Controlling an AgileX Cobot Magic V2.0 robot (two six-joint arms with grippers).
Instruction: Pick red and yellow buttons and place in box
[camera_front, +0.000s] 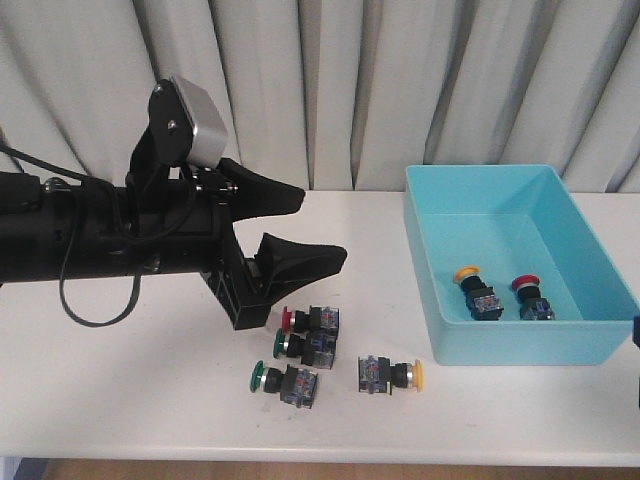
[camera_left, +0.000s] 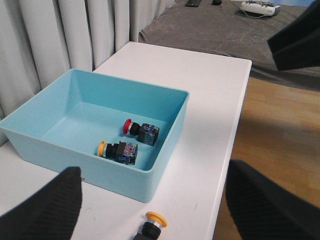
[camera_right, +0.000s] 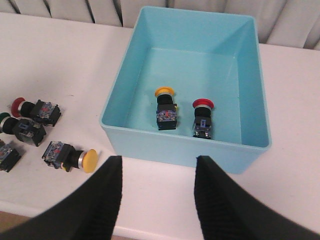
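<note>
You've got the turquoise box (camera_front: 512, 270) on the right side of the white counter (camera_front: 130, 390), in front of the grey curtain (camera_front: 400, 80). Two buttons lie on their sides on its floor, close to the near wall: a yellow-capped button in the box (camera_front: 478, 293) and, just beside it to the right, a red-capped button in the box (camera_front: 530, 297). They're near each other; I can't tell whether they touch.

Your left pincer (camera_front: 305, 228) reaches in from the left, above the counter, fingers spread apart and holding nothing. It sits up and left of a cluster of loose switches.

That cluster, near the counter's front edge:
- red button on the counter (camera_front: 309, 320), cap pointing left, at the back of the group
- green switch (camera_front: 305, 346) directly in front of it, bodies touching or very nearly so
- second green switch (camera_front: 284, 381) further front and left
- yellow button on the counter (camera_front: 391, 375), apart from the others to the right, cap pointing right toward the box, just short of its near-left corner

Your right pincer (camera_right: 156, 197) shows only in its wrist view: two dark fingers apart, nothing between them, above the counter just outside the box's near wall. In the front view only a dark sliver at the right frame edge is visible.
</note>
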